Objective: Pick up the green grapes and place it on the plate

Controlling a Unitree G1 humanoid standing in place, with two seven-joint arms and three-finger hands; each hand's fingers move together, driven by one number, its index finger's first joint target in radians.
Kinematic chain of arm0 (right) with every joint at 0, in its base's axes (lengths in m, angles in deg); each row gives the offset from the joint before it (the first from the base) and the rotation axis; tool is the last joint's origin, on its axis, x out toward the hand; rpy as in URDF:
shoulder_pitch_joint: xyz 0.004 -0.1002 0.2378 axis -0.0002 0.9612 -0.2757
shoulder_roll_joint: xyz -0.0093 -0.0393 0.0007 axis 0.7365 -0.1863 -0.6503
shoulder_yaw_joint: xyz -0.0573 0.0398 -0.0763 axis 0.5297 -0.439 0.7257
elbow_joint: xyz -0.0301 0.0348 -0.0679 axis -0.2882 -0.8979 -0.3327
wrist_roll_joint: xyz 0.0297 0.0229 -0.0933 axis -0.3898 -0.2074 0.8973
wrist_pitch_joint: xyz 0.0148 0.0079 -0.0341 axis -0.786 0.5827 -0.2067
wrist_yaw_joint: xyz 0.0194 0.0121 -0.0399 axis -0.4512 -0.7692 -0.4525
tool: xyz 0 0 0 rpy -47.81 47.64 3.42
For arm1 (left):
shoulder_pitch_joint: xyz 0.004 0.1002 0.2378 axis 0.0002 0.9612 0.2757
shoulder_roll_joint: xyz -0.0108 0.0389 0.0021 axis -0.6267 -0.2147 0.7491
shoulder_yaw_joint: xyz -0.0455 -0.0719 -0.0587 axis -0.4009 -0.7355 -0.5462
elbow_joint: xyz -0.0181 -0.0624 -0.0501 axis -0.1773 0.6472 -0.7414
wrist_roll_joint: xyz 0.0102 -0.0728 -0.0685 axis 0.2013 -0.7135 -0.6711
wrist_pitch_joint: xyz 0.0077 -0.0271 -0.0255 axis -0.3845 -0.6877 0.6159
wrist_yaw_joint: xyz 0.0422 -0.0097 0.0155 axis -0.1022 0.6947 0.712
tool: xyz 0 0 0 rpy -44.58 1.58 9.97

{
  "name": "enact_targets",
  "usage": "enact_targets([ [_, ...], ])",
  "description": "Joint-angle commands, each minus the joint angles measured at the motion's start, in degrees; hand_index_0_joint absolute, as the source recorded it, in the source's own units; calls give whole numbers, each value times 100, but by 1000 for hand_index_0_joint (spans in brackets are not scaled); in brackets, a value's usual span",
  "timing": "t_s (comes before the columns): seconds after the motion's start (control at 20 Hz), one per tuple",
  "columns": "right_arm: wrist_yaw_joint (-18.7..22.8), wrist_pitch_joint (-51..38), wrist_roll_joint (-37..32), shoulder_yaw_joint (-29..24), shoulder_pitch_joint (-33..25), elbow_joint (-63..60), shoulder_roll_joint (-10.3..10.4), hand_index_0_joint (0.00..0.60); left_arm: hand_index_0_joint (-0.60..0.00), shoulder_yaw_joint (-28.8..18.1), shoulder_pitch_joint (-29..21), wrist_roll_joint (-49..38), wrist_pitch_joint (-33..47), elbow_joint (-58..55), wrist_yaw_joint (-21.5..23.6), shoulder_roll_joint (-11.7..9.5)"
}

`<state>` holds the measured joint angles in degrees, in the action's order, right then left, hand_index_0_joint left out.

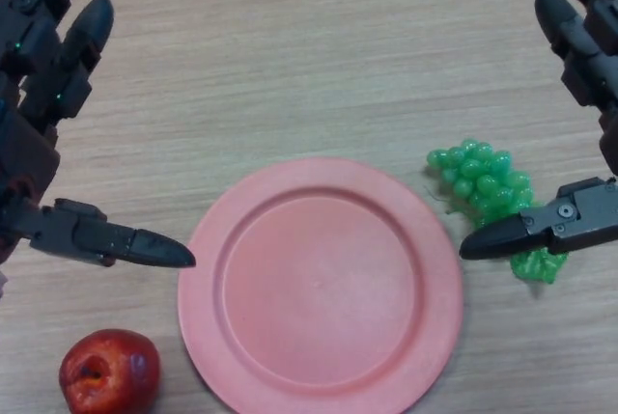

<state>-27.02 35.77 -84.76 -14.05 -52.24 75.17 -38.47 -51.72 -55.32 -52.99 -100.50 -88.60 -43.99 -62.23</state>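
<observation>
A bunch of green grapes (486, 188) lies on the wooden table just right of a pink plate (319, 284); the plate holds nothing. My right hand (579, 47) is open at the right edge, its fingers straight above the grapes and its thumb (536, 228) stretched across the lower part of the bunch, hiding some of it. I cannot tell whether the thumb touches the grapes. My left hand (39, 67) is open at the left edge, its thumb (116, 238) pointing toward the plate's left rim without reaching it.
A red apple (108, 372) lies on the table at the bottom left, just left of the plate. The wooden table top (309, 57) stretches across the far half of the view.
</observation>
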Motion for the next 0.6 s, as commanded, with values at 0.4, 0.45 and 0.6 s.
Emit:
enact_targets([
  [0.4,122,-3943,1820,-176,-557,-3411,-234,0,0,-306,-423,341,1069,92,230,-295],
  [0.45,185,-4169,1972,-168,-669,-3884,-272,0,0,-285,-429,322,1067,91,250,-290],
  [0.6,420,-4627,2316,-82,-1020,-4908,-338,0,0,-193,-410,342,1083,75,277,-240],
])
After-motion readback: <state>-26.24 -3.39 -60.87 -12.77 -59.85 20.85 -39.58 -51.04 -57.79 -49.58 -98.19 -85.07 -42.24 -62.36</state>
